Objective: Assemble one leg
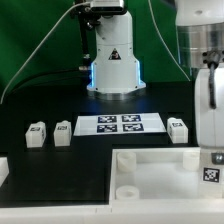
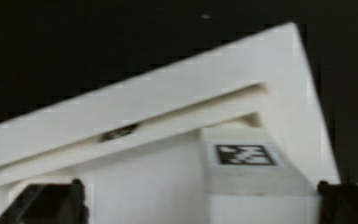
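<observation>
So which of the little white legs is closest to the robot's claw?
The leg at the exterior view's right edge, standing on the white tray-like part right under the gripper. The others sit farther back.

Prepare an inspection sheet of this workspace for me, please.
Surface: black table; marker board lies on it.
Job's things: three loose legs; fourth leg at the tray corner.
Clutter: white part at the exterior view's left edge.
Grippers: gripper open, a finger on either side of the fourth leg.
Cables: black cable behind the table.
Surroundings: green backdrop, arm base.
</observation>
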Controlling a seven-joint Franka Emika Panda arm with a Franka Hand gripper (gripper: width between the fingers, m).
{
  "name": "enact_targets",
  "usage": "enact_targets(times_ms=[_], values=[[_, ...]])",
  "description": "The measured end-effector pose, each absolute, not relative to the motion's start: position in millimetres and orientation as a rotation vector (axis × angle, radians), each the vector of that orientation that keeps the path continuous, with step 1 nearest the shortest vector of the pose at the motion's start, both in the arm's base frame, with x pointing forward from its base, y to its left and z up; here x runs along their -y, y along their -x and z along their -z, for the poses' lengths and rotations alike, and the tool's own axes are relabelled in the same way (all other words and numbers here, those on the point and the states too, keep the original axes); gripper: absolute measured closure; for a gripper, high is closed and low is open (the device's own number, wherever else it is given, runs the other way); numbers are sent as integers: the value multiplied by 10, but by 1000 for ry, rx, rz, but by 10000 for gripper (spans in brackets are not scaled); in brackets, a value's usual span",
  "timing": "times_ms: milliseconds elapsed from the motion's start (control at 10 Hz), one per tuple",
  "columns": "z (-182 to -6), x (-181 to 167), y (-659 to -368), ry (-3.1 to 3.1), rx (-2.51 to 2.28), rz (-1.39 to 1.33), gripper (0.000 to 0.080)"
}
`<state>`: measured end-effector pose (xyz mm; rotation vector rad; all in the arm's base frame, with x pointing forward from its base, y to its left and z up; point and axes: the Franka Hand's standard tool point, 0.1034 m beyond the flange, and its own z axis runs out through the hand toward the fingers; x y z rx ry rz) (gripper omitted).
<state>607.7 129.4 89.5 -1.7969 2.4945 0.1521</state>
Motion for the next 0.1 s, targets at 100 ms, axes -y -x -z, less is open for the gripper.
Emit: enact_targets(times_ms=[100], values=[[-886,-1294,-6074,1798,-2496,-153,153]])
